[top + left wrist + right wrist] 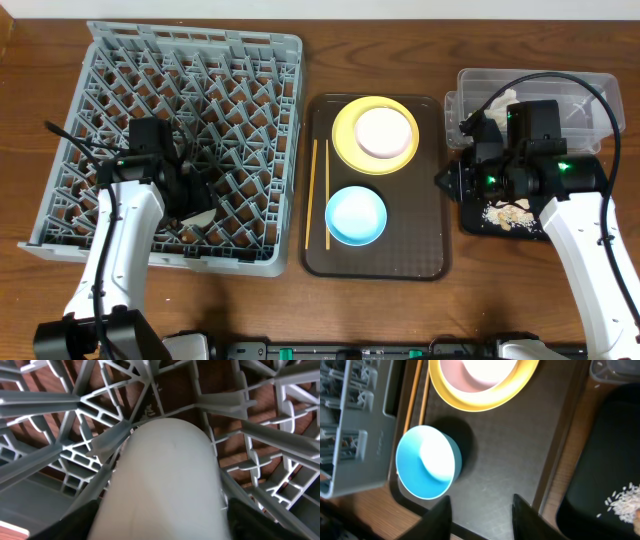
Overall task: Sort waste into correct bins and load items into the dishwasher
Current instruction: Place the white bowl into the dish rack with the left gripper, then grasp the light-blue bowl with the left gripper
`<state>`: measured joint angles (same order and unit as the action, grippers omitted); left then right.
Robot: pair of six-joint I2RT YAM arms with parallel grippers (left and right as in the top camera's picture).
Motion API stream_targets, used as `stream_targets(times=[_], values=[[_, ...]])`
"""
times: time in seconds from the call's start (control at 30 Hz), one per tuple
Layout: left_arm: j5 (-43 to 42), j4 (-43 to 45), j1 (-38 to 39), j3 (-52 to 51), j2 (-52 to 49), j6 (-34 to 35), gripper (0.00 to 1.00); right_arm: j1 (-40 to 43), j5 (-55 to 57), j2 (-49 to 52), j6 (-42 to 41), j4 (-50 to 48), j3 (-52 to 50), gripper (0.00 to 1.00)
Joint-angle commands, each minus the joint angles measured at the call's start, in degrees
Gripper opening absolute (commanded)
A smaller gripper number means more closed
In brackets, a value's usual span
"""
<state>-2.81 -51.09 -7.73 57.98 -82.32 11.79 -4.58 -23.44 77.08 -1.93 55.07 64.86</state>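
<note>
- my left gripper (pixel 162 507) is down inside the grey dish rack (pixel 70 150), which stands left of the brown serving tray (pixel 420 235).
- its fingers (pixel 65 525) stand wide on either side of the small white cup (pixel 167 475). i cannot tell whether they press on it or only flank it.
- the cup rests among the rack's pegs, well left of the serving tray.
- my right gripper (pixel 482 522) hangs over the right side of the serving tray, jaws apart with nothing between them.
- on the far end of the serving tray sits the round yellow-green plate (pixel 345 140), with the white bowl with pinkish outside (pixel 385 130) on top of it.
- on the near end of the serving tray stands the light blue bowl (pixel 427 462), apart from the plate.
- the wooden chopsticks (pixel 327 195) lie side by side along the serving tray's left edge.
- just right of the serving tray is the shallow black tray (pixel 480 225), with the beige crumbs (pixel 508 213) lying in it.
- to the far right of the serving tray is the clear plastic tub (pixel 600 80), holding the crumpled white paper (pixel 497 104).
</note>
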Motion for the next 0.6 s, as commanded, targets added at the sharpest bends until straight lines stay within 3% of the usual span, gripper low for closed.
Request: stream_targets(times=[0.0,0.13,0.33,0.4,0.57], values=[[0.2,-0.1,-0.2,1.7,1.9,-0.6,0.87,0.0,0.1,-0.9,0.8,0.0,1.0,0.49],[-1.2,-0.3,-0.2,2.5,5.5,-0.6,0.91,0.1,0.1,-1.0,0.8,0.0,1.1,0.56],[-11.8,0.9,2.2,2.7,13.2,-0.6,0.92,0.2,7.4,-3.5,-0.7,0.0,1.2,0.6],[-11.4,1.3,5.6,2.7,14.9,-0.7,0.92,0.6,9.9,-4.9,-1.3,0.1,1.2,0.74],[-10.6,4.0,18.0,2.7,15.8,-0.6,0.93,2.1,11.3,-7.5,-1.2,0.8,1.2,0.84]])
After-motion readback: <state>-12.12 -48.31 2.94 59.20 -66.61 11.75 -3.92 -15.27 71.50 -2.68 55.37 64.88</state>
